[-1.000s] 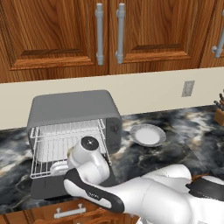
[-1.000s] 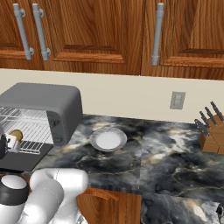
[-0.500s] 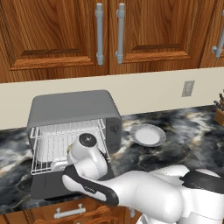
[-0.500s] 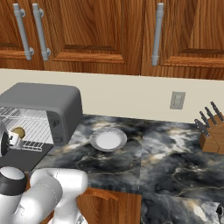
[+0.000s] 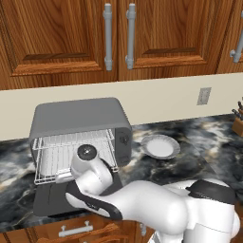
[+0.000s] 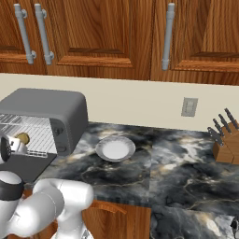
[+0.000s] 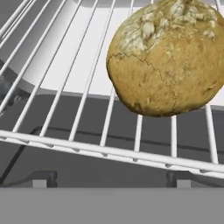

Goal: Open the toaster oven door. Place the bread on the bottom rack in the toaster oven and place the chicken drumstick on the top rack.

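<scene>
The grey toaster oven [image 5: 78, 118] stands open, its dark door [image 5: 47, 201] folded down flat in front. The bread [image 7: 168, 57], a round yellowish-brown roll, lies on the wires of the bottom rack [image 7: 105, 151], free of the fingers. It also shows at the oven's mouth as the bread [image 6: 22, 138]. My gripper [image 7: 111, 179] is open just in front of and below the roll, fingertips wide apart. The top rack [image 5: 76, 140] sits above, bare where I can see it. The chicken drumstick is out of view.
An empty grey plate [image 5: 160, 145] lies on the dark marble counter right of the oven. A knife block [image 6: 226, 148] stands at the far right by the wall. Wooden cabinets hang above, and the counter's front edge is close under the door.
My wrist has shifted slightly left in front of the oven mouth. The roll stays on the rack and the jaws remain wide.
</scene>
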Robot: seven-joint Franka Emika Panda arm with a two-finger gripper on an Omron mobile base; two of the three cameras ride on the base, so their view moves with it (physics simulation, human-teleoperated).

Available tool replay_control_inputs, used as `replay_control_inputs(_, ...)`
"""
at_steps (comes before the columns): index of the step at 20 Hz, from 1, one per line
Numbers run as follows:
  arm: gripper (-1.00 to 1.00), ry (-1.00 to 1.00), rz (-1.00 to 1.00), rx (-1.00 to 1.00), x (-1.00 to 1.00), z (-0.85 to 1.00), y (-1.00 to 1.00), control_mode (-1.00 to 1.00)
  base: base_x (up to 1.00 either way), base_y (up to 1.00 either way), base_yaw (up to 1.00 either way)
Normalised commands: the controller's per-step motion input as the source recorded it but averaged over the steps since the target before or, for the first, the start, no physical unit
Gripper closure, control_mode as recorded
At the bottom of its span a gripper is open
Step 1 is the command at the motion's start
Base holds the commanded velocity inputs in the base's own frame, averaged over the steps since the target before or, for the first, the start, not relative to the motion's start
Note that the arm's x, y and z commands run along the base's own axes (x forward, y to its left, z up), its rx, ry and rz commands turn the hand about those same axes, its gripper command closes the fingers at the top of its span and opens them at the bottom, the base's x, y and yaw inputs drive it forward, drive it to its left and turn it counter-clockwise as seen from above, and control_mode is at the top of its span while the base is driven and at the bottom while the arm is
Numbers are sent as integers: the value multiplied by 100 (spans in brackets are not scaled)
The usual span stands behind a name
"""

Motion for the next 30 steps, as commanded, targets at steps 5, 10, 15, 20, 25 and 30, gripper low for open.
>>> replay_control_inputs(5,-100,-15,-6,-8,21,0,3,-100,0,0,0)
replay_control_inputs(10,-100,-9,-6,-1,15,0,3,-100,0,0,0)
replay_control_inputs(15,-100,-3,-7,0,15,0,1,-100,0,0,0)
replay_control_inputs(20,-100,0,-6,0,26,0,0,-100,0,0,0)
replay_control_inputs(25,-100,0,-2,0,22,0,0,-100,0,0,0)
replay_control_inputs(30,-100,0,0,0,13,-4,0,-100,0,0,0)
